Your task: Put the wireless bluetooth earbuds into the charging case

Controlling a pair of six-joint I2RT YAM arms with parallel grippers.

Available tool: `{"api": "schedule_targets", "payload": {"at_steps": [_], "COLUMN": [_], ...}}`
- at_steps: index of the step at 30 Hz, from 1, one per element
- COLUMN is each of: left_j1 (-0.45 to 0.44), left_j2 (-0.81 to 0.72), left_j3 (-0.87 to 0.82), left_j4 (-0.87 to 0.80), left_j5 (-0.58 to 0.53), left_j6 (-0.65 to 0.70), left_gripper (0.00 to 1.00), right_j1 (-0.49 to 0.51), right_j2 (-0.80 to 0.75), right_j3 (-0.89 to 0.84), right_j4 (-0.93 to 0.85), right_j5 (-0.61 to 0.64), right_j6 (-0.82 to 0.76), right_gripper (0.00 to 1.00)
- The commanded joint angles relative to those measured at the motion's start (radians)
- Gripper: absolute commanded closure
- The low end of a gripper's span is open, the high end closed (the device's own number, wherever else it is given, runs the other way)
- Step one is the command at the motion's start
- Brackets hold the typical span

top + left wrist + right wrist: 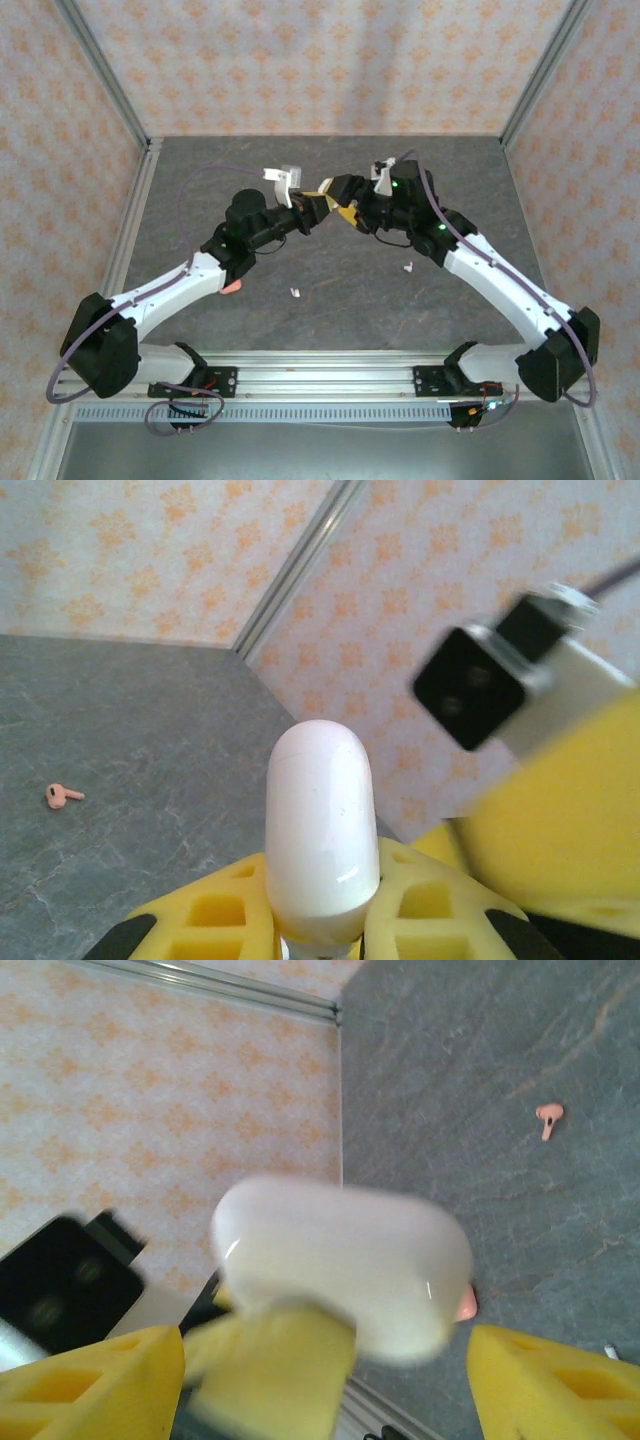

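Observation:
A white pebble-shaped charging case [320, 830] stands upright between the yellow fingers of my left gripper [320, 910], which is shut on its lower end. The same case [340, 1270] looks blurred in the right wrist view, with a left finger [270, 1370] against it. My right gripper [325, 1380] is open, its yellow fingers [90, 1380] standing wide on either side of the case without touching it. Both grippers meet above the table's middle [328, 203]. A pink earbud [62, 796] [549, 1118] lies on the mat. Two white earbuds [295, 292] [408, 267] lie nearer the arm bases.
A small pink object [232, 288] lies beside the left forearm; a pink rounded shape [465, 1305] peeks from behind the case. The right wrist's camera block [500, 670] hangs close in front of the left gripper. Patterned walls enclose the grey mat [330, 330].

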Motion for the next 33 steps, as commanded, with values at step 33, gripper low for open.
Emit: {"api": "schedule_targets", "payload": {"at_steps": [33], "left_j1": [0.053], "left_j2": [-0.031], "left_j3": [0.209], "left_j4": [-0.007], "left_j5": [0.203], "left_j6": [-0.361], "left_gripper": [1.00], "right_j1": [-0.080], "right_j2": [0.006], "right_j3": [-0.195], "right_j4": [0.835], "right_j5": [-0.199], "right_j6": [0.115], "right_gripper": [0.61]}}
